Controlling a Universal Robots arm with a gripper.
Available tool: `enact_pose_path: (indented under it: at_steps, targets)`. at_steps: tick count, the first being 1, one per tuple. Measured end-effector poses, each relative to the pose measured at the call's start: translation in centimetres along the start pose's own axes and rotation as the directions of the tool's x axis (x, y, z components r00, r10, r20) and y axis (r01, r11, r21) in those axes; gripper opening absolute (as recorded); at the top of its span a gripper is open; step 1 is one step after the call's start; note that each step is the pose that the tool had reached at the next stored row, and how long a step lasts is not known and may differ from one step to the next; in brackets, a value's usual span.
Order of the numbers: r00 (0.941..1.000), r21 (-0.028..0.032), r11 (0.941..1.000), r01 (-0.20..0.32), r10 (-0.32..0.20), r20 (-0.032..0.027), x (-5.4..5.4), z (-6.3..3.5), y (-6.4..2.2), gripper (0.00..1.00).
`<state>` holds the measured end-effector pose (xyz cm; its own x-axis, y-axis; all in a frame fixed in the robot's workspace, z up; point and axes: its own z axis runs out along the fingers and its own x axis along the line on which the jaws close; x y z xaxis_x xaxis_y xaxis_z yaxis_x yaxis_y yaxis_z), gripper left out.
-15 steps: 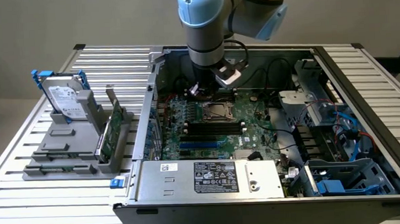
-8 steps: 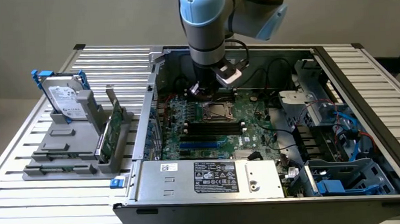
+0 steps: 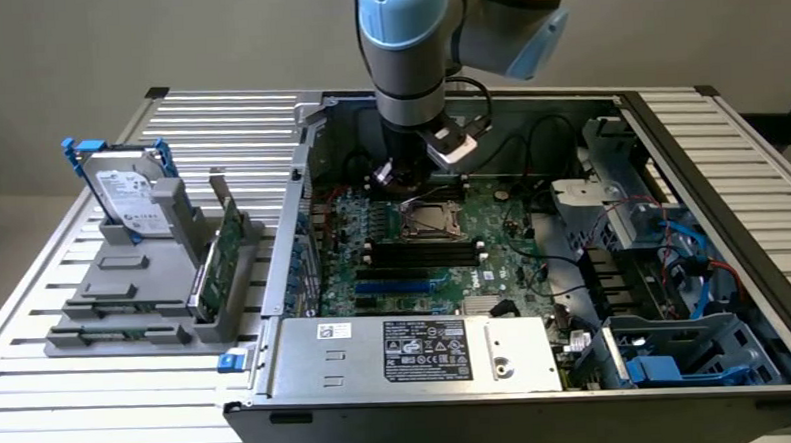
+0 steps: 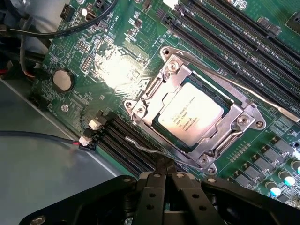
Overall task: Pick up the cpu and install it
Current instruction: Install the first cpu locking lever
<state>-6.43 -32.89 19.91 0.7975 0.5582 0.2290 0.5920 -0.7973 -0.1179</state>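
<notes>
We start wide: the slatted metal counter [image 3: 56, 396] fills the scene, and the open computer case [image 3: 378, 432] lies on it toward the exterior view's right. The blue-and-grey arm [image 3: 408, 41] drops in from the upper middle of the frame, straight down into the case. Below it lies the green motherboard [image 3: 425, 280], with the boxy power supply [image 3: 415, 351] along the case's near wall.

Over at the exterior view's left, a grey holder [image 3: 118, 294] stands on the counter. The hard drive [image 3: 127, 198] stands upright in it, and the green card [image 3: 224, 249] stands on edge beside it.

Now in close. The claw [image 4: 164, 164] hangs low over the board, its black fingers [image 4: 151, 192] pinched together with nothing between them. Their tips sit just beside the edge of the silver socket frame [image 4: 173, 65]. A thin wire lever [image 4: 140, 144] runs right up to those tips; whether they touch, we cannot tell.

And there is the cpu [image 4: 190, 117]: lying flat inside the socket, printed metal top facing up, framed on all sides, apart from the claw. A coin battery [image 4: 62, 80] sits well off to one side.
</notes>
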Motion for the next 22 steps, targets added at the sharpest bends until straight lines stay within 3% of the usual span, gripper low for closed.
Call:
enact_pose_path:
  at_steps: [7, 14, 22]
  targets:
    - [1.0, 0.0071, 1.0, -0.002, 0.002, 0.0053, 0.1, -1.1, -0.27, 0.11]
    - [0.9997, 0.0212, 0.9997, -0.008, 0.008, 0.024, -0.8, -1.66, -1.01, 0.11]
    - [0.9994, 0.0284, 0.9995, -0.011, 0.01, 0.0342, -0.9, -2.25, -0.92, 0.11]
